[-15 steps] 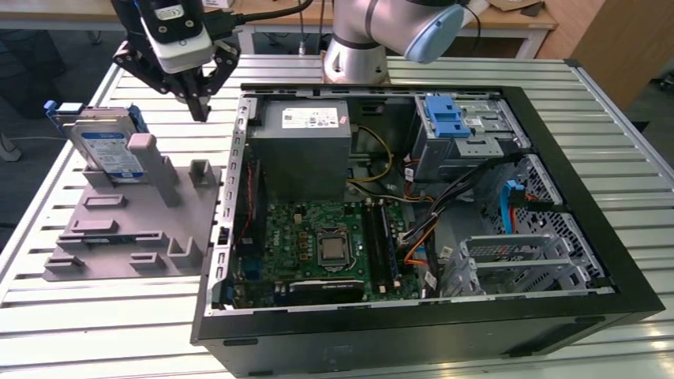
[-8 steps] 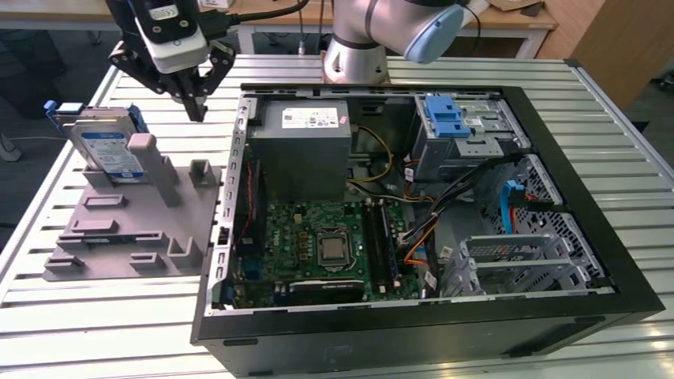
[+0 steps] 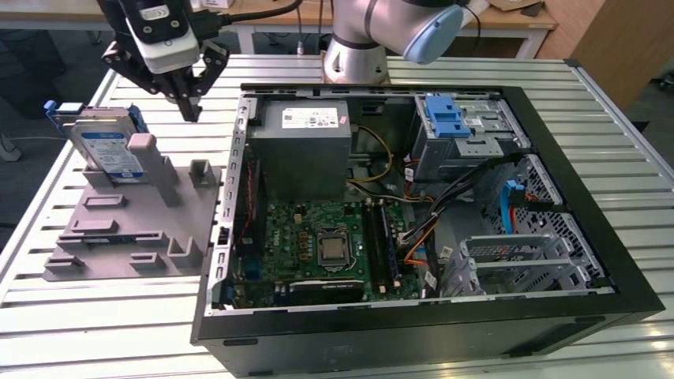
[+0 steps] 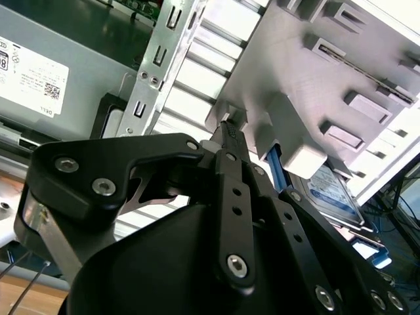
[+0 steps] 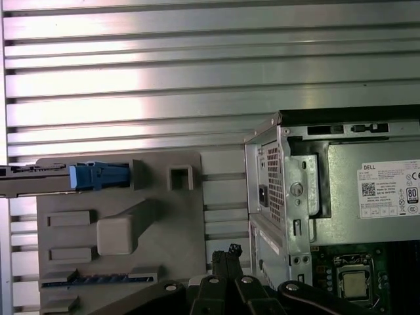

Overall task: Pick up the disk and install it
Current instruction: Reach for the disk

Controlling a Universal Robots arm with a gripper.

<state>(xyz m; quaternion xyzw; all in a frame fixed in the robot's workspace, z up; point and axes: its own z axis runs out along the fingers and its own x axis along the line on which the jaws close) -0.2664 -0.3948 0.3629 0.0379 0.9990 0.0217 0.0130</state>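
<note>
A: What is obstructed?
B: The disk [image 3: 106, 150] stands on edge in the grey fixture [image 3: 116, 229], with its lower corner behind a post [image 3: 153, 170]. The arm is cut off at the exterior view's 12 o'clock.
A: How do the views compare?
B: The exterior view gives the white-and-blue label face. The first wrist view gives the disk [image 5: 33, 178] edge-on, with the blue rail towards the camera. In the second wrist view the disk [image 4: 331, 190] peeks past a fixture block, partly covered by the gripper's links.
A: Jaws?
B: The gripper [image 3: 192, 110] is clenched, tips together with nothing between them. It hangs in the air at the disk's 2 o'clock, apart from it.
A: Surroundings?
B: A slatted table [image 3: 106, 316], with an open computer case [image 3: 421, 335] at the fixture's 3 o'clock. Inside it are a power supply [image 3: 305, 150] and a drive bay [image 3: 463, 130] with a blue latch, at the case's 1 o'clock. The case wall stands between the fixture and the bay.
</note>
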